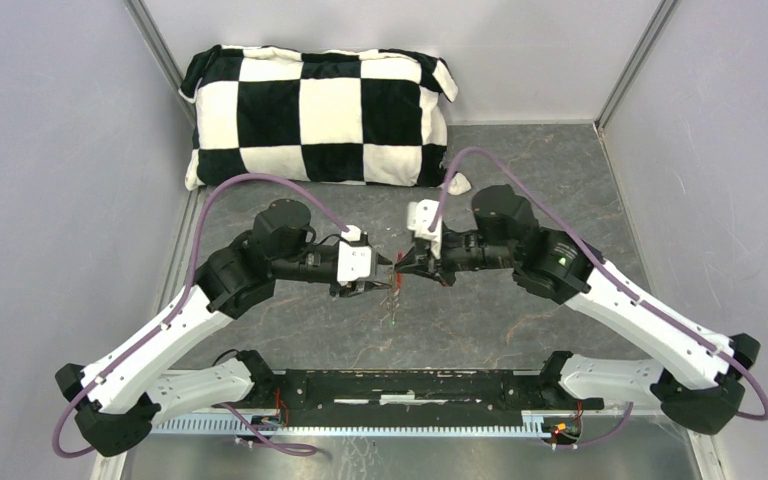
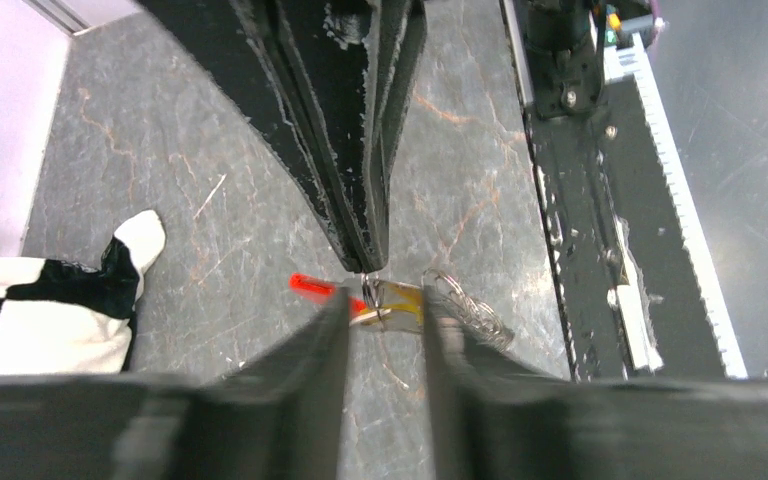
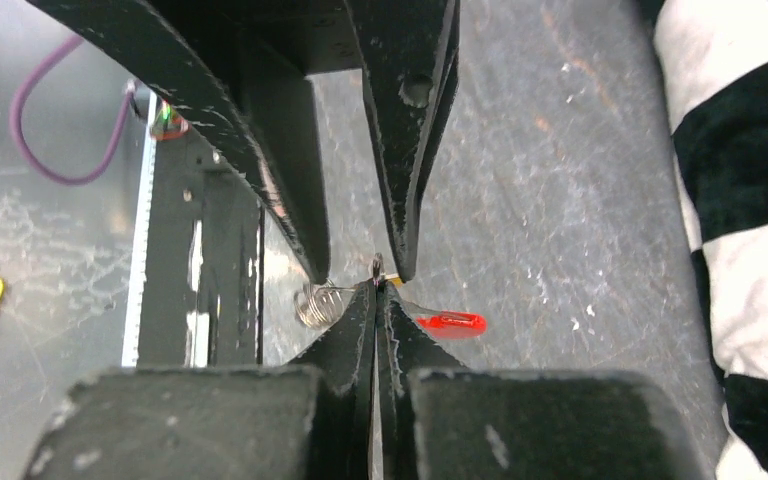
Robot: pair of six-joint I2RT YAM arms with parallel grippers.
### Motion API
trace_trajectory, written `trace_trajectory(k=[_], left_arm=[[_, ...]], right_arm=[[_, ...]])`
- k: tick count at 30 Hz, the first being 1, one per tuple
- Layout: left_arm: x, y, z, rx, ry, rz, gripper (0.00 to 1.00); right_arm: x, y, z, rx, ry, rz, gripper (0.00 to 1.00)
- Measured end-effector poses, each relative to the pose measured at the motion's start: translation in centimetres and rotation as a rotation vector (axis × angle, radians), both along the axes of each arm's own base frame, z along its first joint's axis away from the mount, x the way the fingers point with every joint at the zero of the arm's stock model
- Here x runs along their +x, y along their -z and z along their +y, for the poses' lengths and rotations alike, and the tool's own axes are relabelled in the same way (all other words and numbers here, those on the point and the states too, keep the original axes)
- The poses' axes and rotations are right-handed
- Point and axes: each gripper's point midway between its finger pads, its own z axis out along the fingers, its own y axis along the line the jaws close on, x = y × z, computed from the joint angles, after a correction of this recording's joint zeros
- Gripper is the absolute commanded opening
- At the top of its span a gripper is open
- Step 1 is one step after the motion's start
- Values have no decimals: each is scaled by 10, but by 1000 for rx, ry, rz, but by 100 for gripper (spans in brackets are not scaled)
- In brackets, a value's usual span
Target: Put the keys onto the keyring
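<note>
A grey marbled surface (image 1: 520, 200) fills the view, with a checkered pillow (image 1: 320, 115) at the upper left. At centre frame the two claws meet tip to tip above it. The right claw (image 3: 375, 292) is pressed together, apparently pinching the keyring (image 3: 448, 322) by its thin metal loop, with the red tag (image 2: 310, 285) dangling beside it. The left claw (image 2: 385, 325) stands spread around a yellowish key (image 2: 397, 298). To thread well, the right should hold the loop steady while the left grips the key's head and steers its hole squarely along the wire.
</note>
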Motion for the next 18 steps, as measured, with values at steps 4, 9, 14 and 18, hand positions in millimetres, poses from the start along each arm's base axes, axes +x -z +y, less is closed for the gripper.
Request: trace_trajectory(k=[4,9,14,18], left_arm=[[-1,-12,1,-39,-6,-17,51],[-6,-22,8,-110,-12,-84,51],[-3,-21,10,-154,-30,-149,49],[-1,-15,8,-161,-27,-159,41]], right_arm=[[5,-9,-8,165,40,28,0],[-6,-9,-8,341,24,89,0],[-12,-16,-5,477,9,120,0],[-12,-32,-4,571,7,122,0]])
